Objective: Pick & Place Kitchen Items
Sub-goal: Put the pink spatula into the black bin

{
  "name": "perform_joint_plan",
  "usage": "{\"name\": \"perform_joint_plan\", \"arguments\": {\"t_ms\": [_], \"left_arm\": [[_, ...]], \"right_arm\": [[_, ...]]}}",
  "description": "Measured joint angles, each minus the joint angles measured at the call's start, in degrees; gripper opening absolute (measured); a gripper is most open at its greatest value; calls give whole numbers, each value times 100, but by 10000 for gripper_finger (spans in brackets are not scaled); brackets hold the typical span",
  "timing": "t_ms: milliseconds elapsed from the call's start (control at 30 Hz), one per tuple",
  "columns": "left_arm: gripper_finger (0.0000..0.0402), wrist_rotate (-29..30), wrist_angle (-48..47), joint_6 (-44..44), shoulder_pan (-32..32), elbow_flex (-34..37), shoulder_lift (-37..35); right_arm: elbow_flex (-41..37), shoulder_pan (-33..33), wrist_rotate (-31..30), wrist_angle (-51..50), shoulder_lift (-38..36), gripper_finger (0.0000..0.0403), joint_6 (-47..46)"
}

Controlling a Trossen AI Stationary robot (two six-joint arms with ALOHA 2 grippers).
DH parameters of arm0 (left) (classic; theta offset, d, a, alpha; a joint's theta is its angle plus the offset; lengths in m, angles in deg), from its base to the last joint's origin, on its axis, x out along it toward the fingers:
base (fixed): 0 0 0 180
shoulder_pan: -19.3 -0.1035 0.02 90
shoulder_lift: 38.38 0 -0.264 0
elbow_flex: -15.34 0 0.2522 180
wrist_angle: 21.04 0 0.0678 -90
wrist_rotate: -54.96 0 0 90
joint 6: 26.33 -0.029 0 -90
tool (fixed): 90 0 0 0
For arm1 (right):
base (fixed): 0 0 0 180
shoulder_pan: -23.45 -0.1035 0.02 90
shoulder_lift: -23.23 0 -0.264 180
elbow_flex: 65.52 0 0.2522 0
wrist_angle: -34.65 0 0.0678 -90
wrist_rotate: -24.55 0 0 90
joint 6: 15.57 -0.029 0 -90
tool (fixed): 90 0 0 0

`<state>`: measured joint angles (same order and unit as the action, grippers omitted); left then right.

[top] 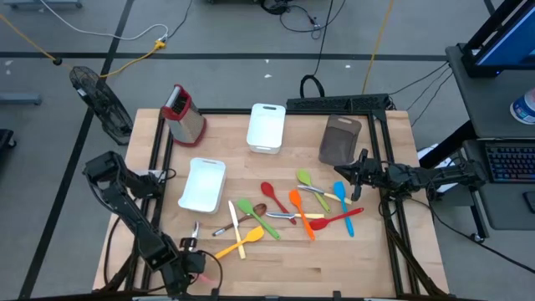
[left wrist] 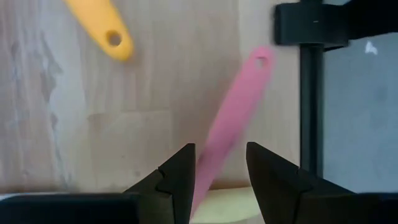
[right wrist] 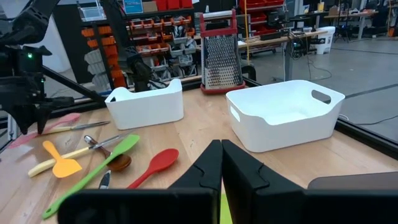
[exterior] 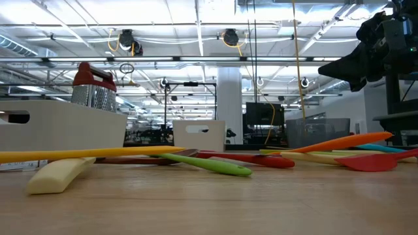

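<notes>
Several coloured utensils lie flat in a loose heap (top: 288, 213) on the wooden table: red, orange, green, blue and yellow spoons and spatulas, and a cream knife (top: 236, 227). A pink utensil (left wrist: 233, 118) lies near the table's near left corner. My left gripper (left wrist: 221, 168) is low over it and open, one finger on either side of the pink handle. I cannot tell whether a finger touches it. My right gripper (top: 355, 177) is shut and empty. It hangs above the table near the blue spoon (top: 343, 197) and shows raised in the low view (exterior: 362, 59).
Two white bins (top: 266, 127) (top: 203, 184) and a grey tray (top: 340, 138) stand behind the utensils. A metal grater with a red top (top: 182, 113) stands at the far left. A black frame rail (left wrist: 311, 93) runs along the table edge beside the pink utensil.
</notes>
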<state>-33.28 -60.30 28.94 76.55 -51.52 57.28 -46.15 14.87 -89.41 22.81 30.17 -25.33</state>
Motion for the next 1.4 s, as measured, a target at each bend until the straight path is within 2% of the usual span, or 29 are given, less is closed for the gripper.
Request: {"name": "perform_joint_plan", "arguments": {"t_ms": [167,633,967,1100,1300,1400], "left_arm": [[149,4,6,-29,54,0,71],[149,-3,-40,-1353,65,0,109],[148,-6,-39,-1560,41,-20,382],[121,-12,-56,-1624,21,-13,361],[33,-91,-87,-1586,-99,-9,346],[23,-276,-84,-1578,-207,-9,336]], "right_arm": [[0,1,0,0,0,4,-1],[0,0,0,0,0,4,-1],[0,1,0,2,-2,4,-1],[0,1,0,2,0,4,-1],[0,0,-9,2,-1,4,-1],[0,0,-9,2,-1,4,-1]]}}
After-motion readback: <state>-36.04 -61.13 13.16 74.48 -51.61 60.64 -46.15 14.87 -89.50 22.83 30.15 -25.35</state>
